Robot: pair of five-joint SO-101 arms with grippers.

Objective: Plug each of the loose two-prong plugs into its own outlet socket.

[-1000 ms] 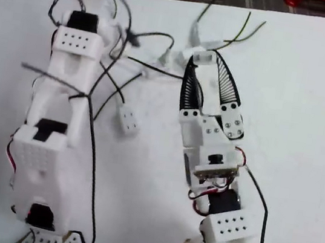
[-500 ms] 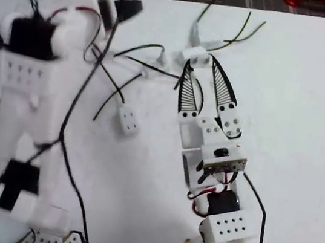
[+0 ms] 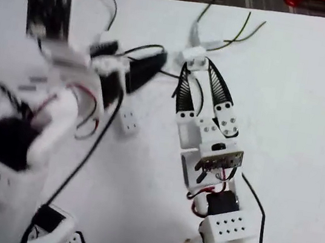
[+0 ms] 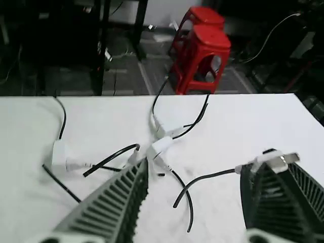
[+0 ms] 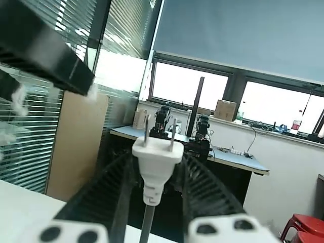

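the right gripper [image 5: 154, 164] was raised above the white table [image 3: 309, 119] and pinched a white plastic two-prong plug [image 5: 152, 149], with the metal prongs sticking out past its tips. the left gripper [image 4: 195, 169] was up above the table, spread wide open, and another white plug on a black cord [image 4: 161, 147] lay on the table in front of it. a small white outlet block [image 3: 128, 120] sat on the table between the two arms.

White plug [image 5: 153, 152] stands prongs-up; another plug [image 4: 161, 147] seemingly loose.
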